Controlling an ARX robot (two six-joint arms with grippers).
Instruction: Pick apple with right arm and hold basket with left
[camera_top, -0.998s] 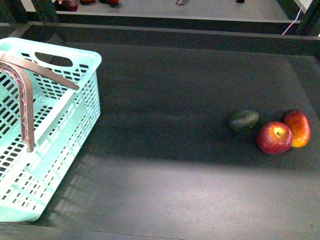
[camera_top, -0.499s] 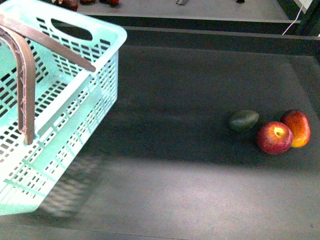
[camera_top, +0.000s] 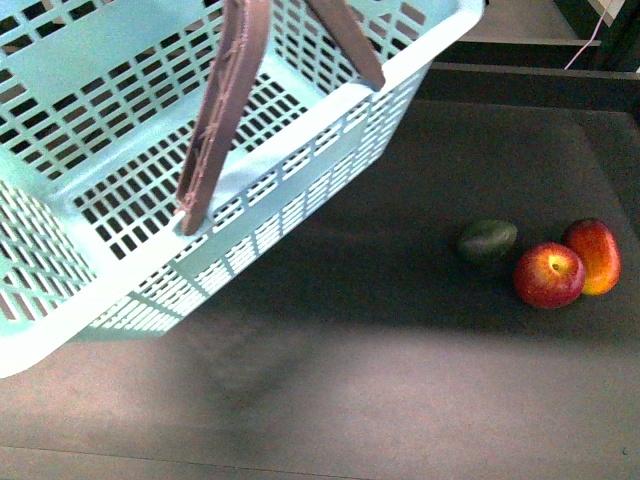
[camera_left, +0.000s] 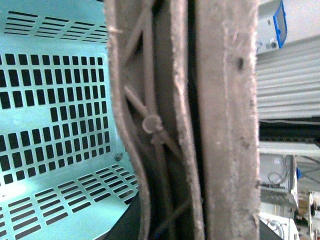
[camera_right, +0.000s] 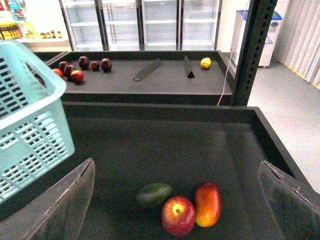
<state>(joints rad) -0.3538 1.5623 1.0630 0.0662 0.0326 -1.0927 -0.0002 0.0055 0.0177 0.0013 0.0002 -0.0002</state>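
Left gripper (camera_left: 200, 125) pinches the tilted basket (camera_top: 330, 170) by its handle (camera_top: 215, 130); right gripper (camera_right: 176, 165) hangs spread above the apple (camera_right: 177, 216) near the counter's (camera_top: 400, 380) right edge.

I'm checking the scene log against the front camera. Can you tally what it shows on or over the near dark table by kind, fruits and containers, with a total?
apple: 1
elongated red-orange fruit: 1
dark green oval fruit: 1
basket: 1
Total: 4
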